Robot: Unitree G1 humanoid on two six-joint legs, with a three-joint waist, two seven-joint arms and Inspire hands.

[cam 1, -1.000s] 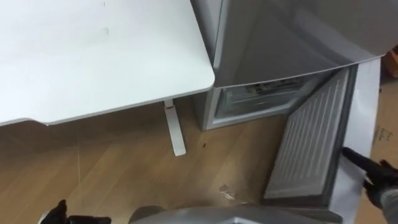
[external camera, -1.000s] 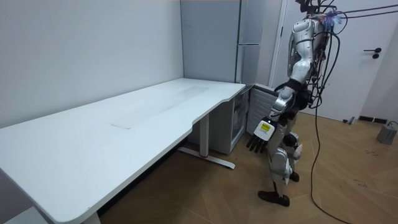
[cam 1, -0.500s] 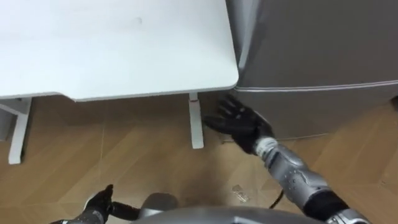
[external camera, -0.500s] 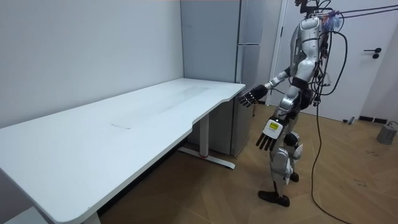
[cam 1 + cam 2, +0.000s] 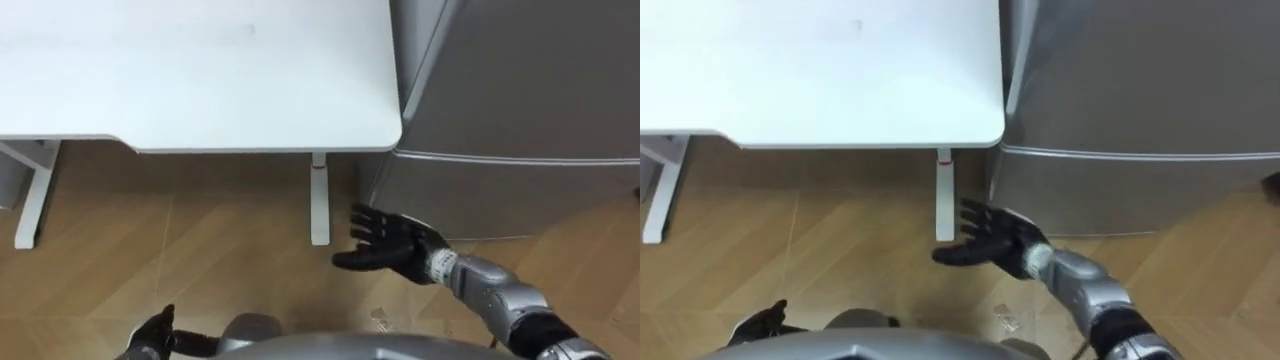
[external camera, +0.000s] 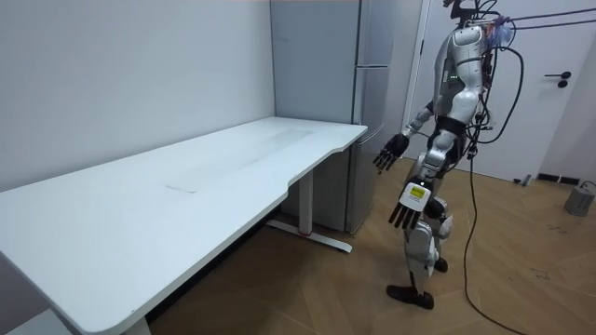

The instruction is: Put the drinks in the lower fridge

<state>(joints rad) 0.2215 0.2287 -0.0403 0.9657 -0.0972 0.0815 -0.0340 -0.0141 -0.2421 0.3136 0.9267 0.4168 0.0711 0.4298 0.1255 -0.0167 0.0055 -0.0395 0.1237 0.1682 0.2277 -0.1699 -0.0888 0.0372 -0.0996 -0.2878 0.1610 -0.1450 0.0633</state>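
The grey fridge (image 5: 520, 90) stands at the right, against the end of the white table (image 5: 200, 70). Its lower door (image 5: 500, 195) is closed, with a thin seam above it. My right hand (image 5: 385, 245) is open, fingers spread, hovering over the wooden floor a short way in front of the lower door's left edge and not touching it. My left hand (image 5: 150, 338) hangs low at the bottom left. In the room view I stand upright facing the fridge (image 6: 368, 102), right hand (image 6: 391, 152) held out at waist height and left hand (image 6: 408, 207) hanging open by my thigh.
The table's white leg (image 5: 320, 205) stands just left of the fridge. A small clear scrap (image 5: 1005, 318) lies on the floor near my feet. In the room view a white door (image 6: 549, 84) and a small grey container (image 6: 579, 198) are behind me.
The lower fridge door, open a second ago, is now closed. My right hand reached to the door, then drew back. The head camera swung left.
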